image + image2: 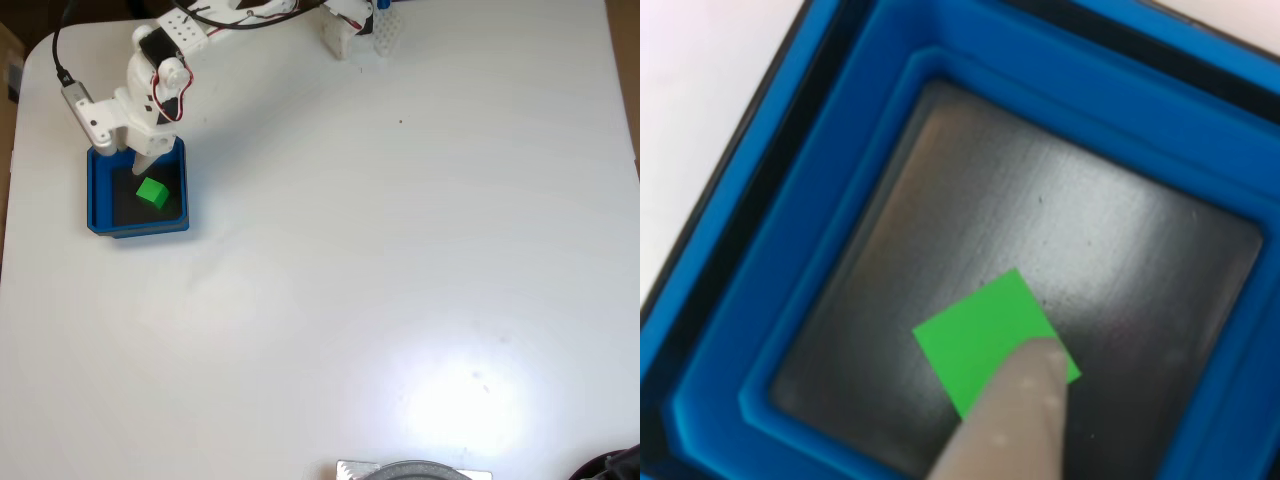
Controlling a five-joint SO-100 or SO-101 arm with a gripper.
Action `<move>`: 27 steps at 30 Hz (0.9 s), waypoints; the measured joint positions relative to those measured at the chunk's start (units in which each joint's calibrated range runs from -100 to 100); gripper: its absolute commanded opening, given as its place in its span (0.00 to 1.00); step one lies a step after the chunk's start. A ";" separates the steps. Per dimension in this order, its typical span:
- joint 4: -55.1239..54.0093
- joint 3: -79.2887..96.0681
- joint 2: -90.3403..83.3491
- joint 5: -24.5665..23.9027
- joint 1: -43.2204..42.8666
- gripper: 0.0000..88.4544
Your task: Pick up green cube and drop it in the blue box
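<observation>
The green cube (152, 192) lies on the dark floor of the blue box (97, 205), a little right of the floor's middle in the fixed view. My white gripper (141, 166) hangs over the box's far wall, just above the cube, and holds nothing; it looks open. In the other view the cube (980, 335) rests flat on the grey-black floor inside the blue box (840, 180). One pale fingertip (1030, 390) comes in from the bottom edge and overlaps the cube's near corner. The second finger is out of sight.
The box stands near the left edge of a white table (400, 250). The arm's base (350, 30) and cables sit at the top edge. A grey round object (415, 470) pokes in at the bottom edge.
</observation>
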 measured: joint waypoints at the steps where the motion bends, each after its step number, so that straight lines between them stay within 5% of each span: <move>1: 0.00 0.00 -0.58 0.00 0.00 0.30; 18: 0.00 1.07 -19.88 -0.29 0.00 0.38; 27: 0.00 23.27 -38.35 0.05 -0.14 0.38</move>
